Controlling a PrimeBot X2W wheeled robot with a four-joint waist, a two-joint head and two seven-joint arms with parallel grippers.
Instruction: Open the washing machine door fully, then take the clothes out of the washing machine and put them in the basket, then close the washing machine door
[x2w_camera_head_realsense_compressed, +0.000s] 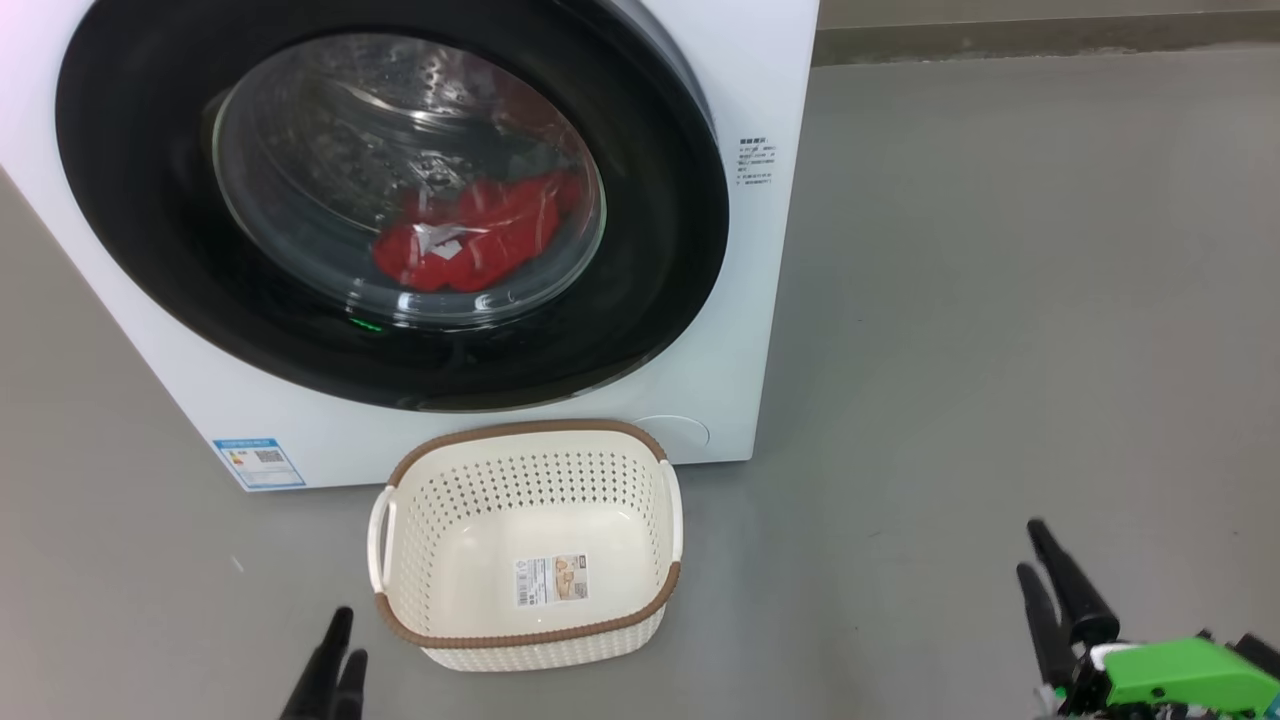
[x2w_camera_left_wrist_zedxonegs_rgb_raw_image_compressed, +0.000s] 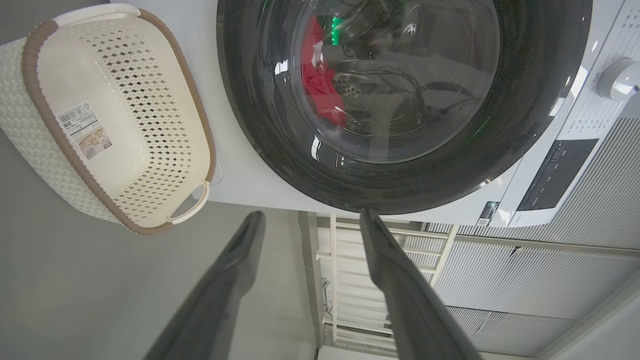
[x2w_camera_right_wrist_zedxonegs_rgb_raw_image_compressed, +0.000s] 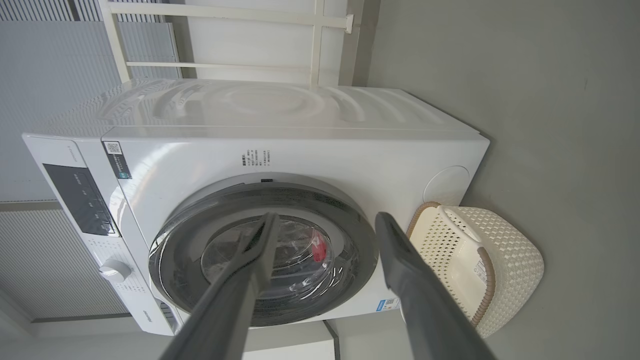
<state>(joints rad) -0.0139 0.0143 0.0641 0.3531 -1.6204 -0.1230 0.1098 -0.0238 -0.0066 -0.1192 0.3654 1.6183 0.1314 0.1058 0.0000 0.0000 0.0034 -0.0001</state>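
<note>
The washing machine is a white front-loader, and its round black-rimmed washing machine door lies against or very near the front. Red clothes show through the glass, low in the steel drum. On the floor just before the machine stands the cream basket with a brown rim, holding nothing but a sticker. My left gripper is open, low at the basket's left front corner. Far right of the basket, my right gripper is open too. Both wrist views face the door from a distance, between open grippers.
Grey floor spreads wide to the machine's right. A control panel and a white knob sit on the machine's upper front. Behind the machine are a white railing and a ribbed wall.
</note>
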